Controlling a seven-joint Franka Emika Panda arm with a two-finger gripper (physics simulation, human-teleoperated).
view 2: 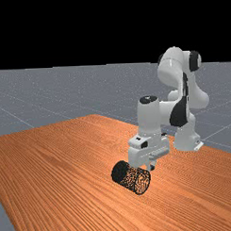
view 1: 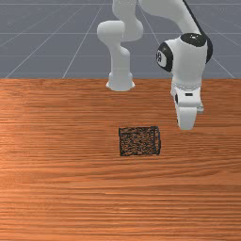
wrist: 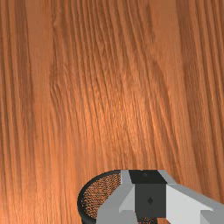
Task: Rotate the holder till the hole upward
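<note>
The holder (view 1: 139, 141) is a black wire mesh cylinder, lying on its side on the desk (view 1: 66, 197) near the middle of the front view. Orange-brown wood shows through the fine, irregular mesh, and darker, solid rims edge its ends. The desk has long, wavy grain with darker streaks. The arm (view 2: 148, 118) is smooth and rounded, white with glossy black parts at the joints.

The front view gives the holder as a low rectangle, its length running across the picture; the end toward the front view's right bulges slightly and shows two upright dark lines. The far view brings out the round shape: one ring-shaped end faces the lower right, the other sits dark and dense at the upper left. Which end has the hole I cannot tell, but neither points up.

The pincer (view 2: 151, 167) is off to the front view's right of the holder; the far view puts it near the holder, on the side toward the arm's base (view 2: 186, 136). I cannot tell whether it is spread or pressed together. The wrist view shows a thick black curved rim with fine mesh inside it, partly hidden behind the grey and black pincer, and a paler sheen on the wood.
</note>
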